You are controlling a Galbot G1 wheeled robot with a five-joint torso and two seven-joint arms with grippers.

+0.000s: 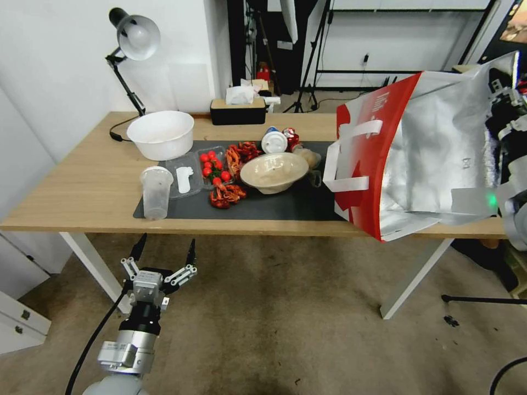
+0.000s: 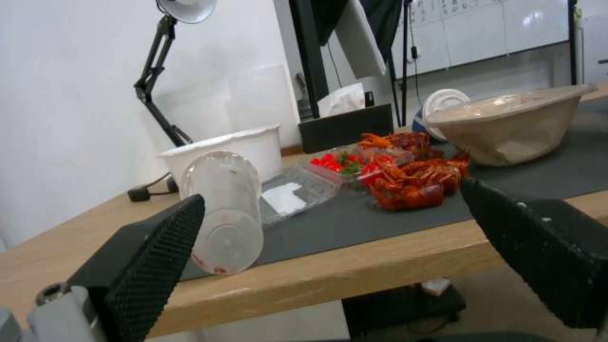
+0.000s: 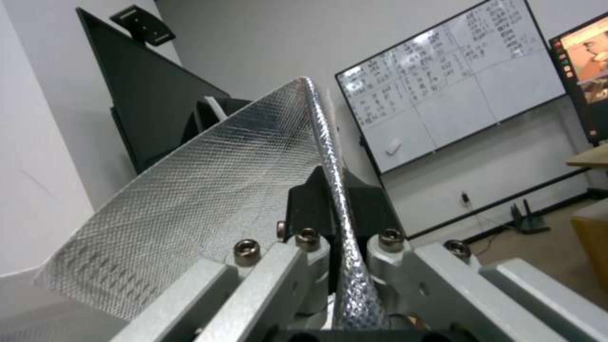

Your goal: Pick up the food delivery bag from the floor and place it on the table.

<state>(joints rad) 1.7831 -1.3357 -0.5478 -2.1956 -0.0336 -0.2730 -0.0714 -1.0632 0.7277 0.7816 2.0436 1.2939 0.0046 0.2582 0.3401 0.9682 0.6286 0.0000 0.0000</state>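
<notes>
The food delivery bag point(image 1: 417, 159), red and white with silver foil and white strap handles, hangs tilted over the right end of the table point(image 1: 82, 186). Its lower corner reaches past the table's front edge; I cannot tell whether it touches the top. My right gripper point(image 3: 332, 190) is shut on the bag's foil rim point(image 3: 222, 190), at the bag's upper right in the head view. My left gripper point(image 1: 163, 247) is open and holds nothing, at about table height over the bare floor point(image 1: 285, 318) in front of the table's left part; in the left wrist view its fingers point(image 2: 158, 247) frame the table edge.
On the dark mat point(image 1: 296, 206) stand a clear cup point(image 1: 156, 192), tomatoes point(image 1: 214, 164), crayfish point(image 1: 226, 195) and a beige bowl point(image 1: 274, 171). A white bowl point(image 1: 161, 133), a tissue box point(image 1: 238, 109) and a desk lamp point(image 1: 132, 38) sit behind. A white cabinet point(image 1: 16, 318) stands at left.
</notes>
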